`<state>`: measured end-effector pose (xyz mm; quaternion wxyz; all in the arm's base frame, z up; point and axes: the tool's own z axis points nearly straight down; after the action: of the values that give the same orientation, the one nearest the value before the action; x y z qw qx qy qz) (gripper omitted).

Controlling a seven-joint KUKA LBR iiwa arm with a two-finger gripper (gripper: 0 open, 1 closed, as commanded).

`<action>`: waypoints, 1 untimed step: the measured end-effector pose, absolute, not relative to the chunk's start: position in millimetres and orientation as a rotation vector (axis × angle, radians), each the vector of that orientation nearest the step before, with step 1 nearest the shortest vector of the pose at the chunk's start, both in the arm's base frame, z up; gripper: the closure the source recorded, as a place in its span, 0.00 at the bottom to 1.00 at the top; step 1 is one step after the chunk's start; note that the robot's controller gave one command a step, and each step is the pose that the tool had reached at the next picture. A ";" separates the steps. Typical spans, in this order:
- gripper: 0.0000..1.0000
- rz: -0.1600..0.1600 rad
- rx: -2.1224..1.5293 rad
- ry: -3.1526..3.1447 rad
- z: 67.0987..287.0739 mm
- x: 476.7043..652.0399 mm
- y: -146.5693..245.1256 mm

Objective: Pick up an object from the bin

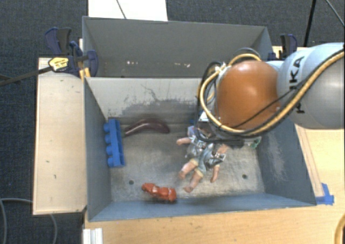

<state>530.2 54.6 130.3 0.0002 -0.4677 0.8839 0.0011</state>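
The arm's orange domed wrist cover [245, 95] hangs over the right half of the grey metal bin [97, 130]. Beneath it the jaws sit among pale pink, limb-like plastic pieces [190, 168] at lower centre of the frame; I cannot tell how wide they stand. A blue studded plastic block [114, 143] lies left, and a red-brown lumpy piece [159, 192] lies near the bottom wall.

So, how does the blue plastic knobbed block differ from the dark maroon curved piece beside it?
Colour: the blue plastic block is bright, the dark maroon curved piece dull. Shape: the block is straight and knobbed, the maroon piece smooth and bent. Pose: the block runs front to back by the left wall, the maroon piece lies crosswise. Both rest on the bin floor.
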 end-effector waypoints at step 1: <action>1.00 0.001 -1.466 2.774 143.0 531.0 54.7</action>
<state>531.0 54.7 143.0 0.0019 -0.4671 0.8842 0.0002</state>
